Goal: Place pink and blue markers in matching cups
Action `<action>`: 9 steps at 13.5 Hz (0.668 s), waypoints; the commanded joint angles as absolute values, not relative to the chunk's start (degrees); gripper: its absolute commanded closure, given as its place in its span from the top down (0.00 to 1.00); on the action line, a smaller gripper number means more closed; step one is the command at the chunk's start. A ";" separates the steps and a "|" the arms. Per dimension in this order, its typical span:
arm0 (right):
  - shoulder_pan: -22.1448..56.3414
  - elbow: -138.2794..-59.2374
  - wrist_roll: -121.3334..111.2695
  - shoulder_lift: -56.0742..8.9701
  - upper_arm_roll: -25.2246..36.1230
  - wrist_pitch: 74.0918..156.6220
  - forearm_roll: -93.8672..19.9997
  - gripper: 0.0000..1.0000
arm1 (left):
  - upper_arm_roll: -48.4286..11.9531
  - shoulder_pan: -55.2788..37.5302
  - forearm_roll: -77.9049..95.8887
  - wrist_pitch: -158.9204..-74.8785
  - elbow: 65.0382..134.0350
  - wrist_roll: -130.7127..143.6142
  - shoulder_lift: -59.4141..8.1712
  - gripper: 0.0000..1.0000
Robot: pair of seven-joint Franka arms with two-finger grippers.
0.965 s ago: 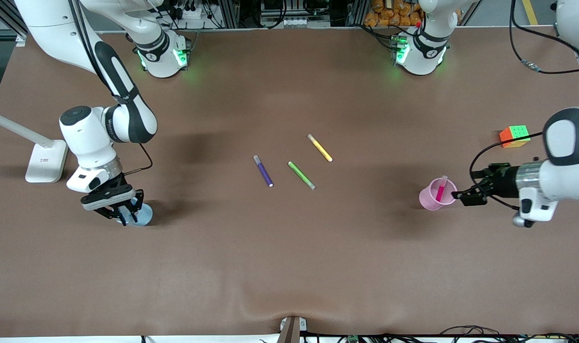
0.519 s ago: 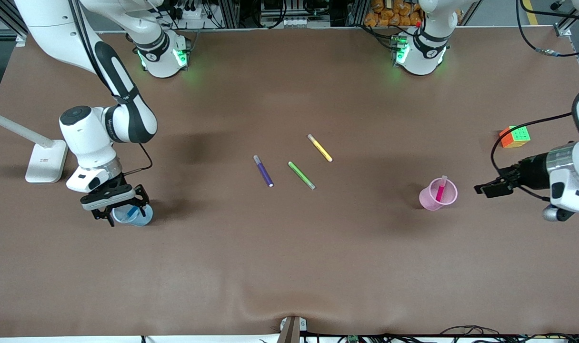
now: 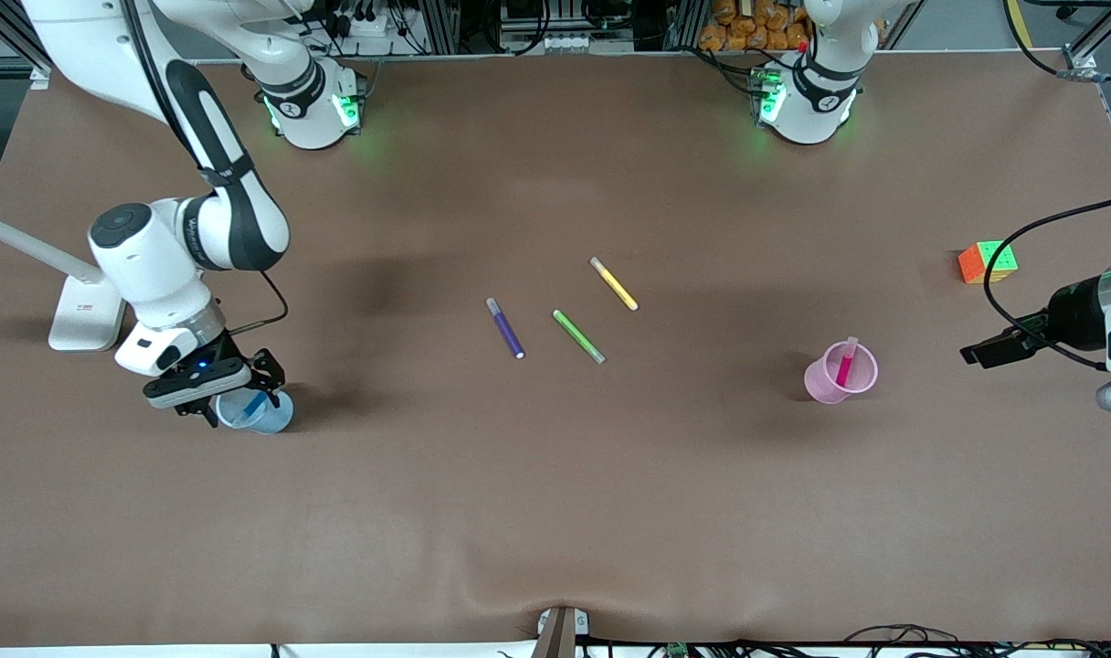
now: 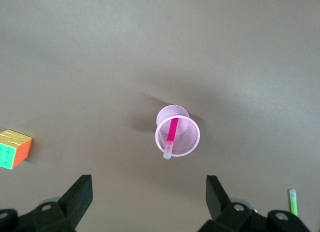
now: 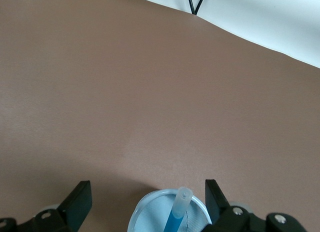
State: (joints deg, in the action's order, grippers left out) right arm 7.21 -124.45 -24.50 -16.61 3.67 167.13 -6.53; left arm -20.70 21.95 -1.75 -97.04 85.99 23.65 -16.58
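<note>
Left end effector [image 3: 976, 355] has drawn back from the pink cup [image 3: 839, 373], empty and wide open; right end effector [image 3: 216, 391] hovers, spread and empty, over the blue marker [image 3: 255, 400] leaning in the blue cup [image 3: 254, 413].

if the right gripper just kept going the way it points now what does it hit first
Most likely the blue marker standing in the pale blue cup. The right gripper points down over that cup with its jaws open, the marker's tip between them in the right wrist view; how much height separates them is unclear.

Brown table [image 3: 555, 512] — two cups [image 3: 839, 373], three loose pens [image 3: 578, 335], colour cube [image 3: 987, 262].
</note>
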 commanded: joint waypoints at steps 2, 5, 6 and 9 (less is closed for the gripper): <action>6.42 -121.39 -21.54 -13.45 3.25 156.65 -7.12 1.00 | -20.74 22.15 -3.25 -93.08 82.88 19.17 -15.56 1.00; 5.19 -114.99 -20.57 -12.75 3.60 141.91 -7.12 1.00 | -20.83 22.15 -5.87 -91.85 82.79 15.66 -14.59 1.00; 4.75 -112.44 -19.78 -12.66 3.60 136.46 -7.12 1.00 | -21.09 21.80 -8.76 -91.32 82.79 13.82 -13.89 1.00; 4.66 -107.41 -16.36 -11.87 3.78 125.01 -7.03 1.00 | -21.44 21.44 -10.20 -90.62 82.79 12.92 -12.04 1.00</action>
